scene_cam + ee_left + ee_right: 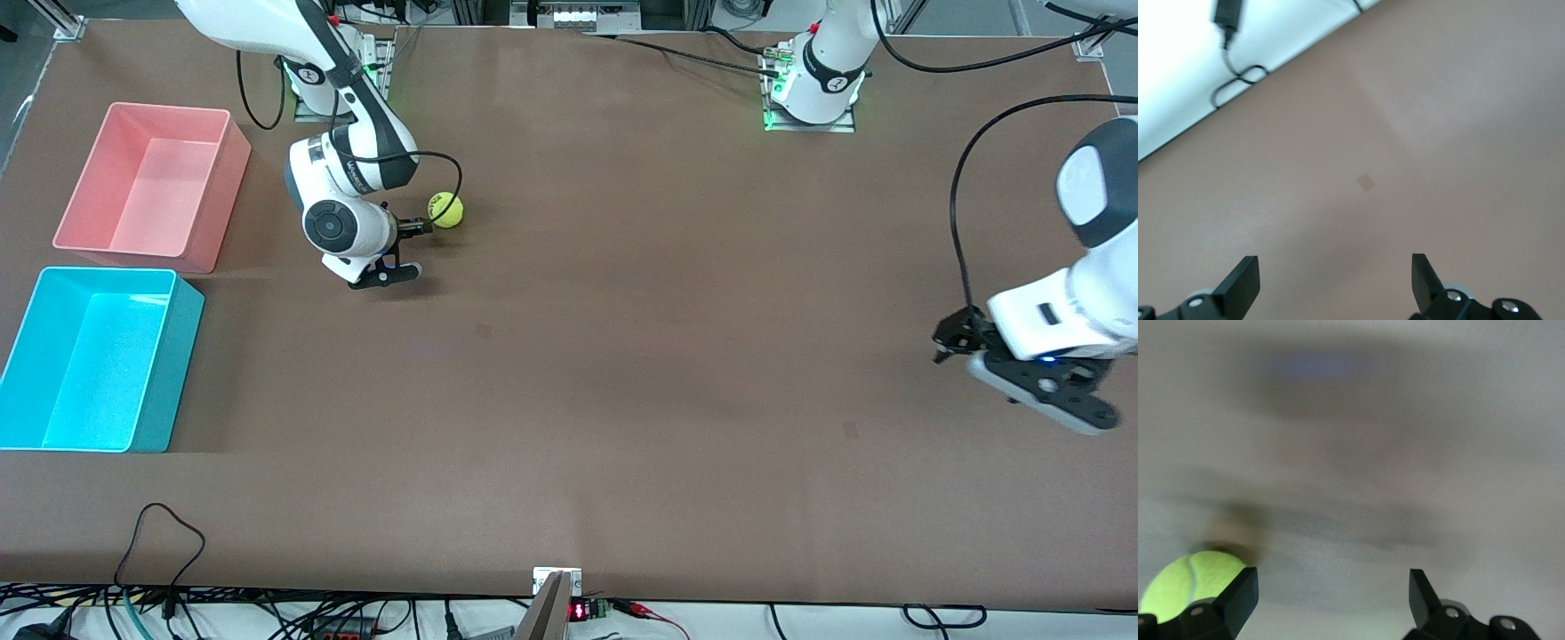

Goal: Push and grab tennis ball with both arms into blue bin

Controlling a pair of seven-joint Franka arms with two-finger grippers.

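Front view gives us the layout: one tennis ball sits on the brown worktop, toward the right arm's end and closer to the edge where the arm bases stand. Our right hand is low beside it, fingers spread wide and gripping nothing; in the right wrist view the ball lies just outside one finger, not between the two. Our left hand hangs over the left arm's end of the worktop, also wide open and empty, and that arm is moving.

We judge the ball light, springy and fuzzy, so it should grip well but roll away at the slightest nudge. The best hold looks to be across its middle, one finger on each side, once it is centred between them.

We count one ball, two arms and two bins. The blue bin stands at the right arm's end near the corner closest to the front camera; the pink bin is just beside it, farther from that camera. Both bins look empty.
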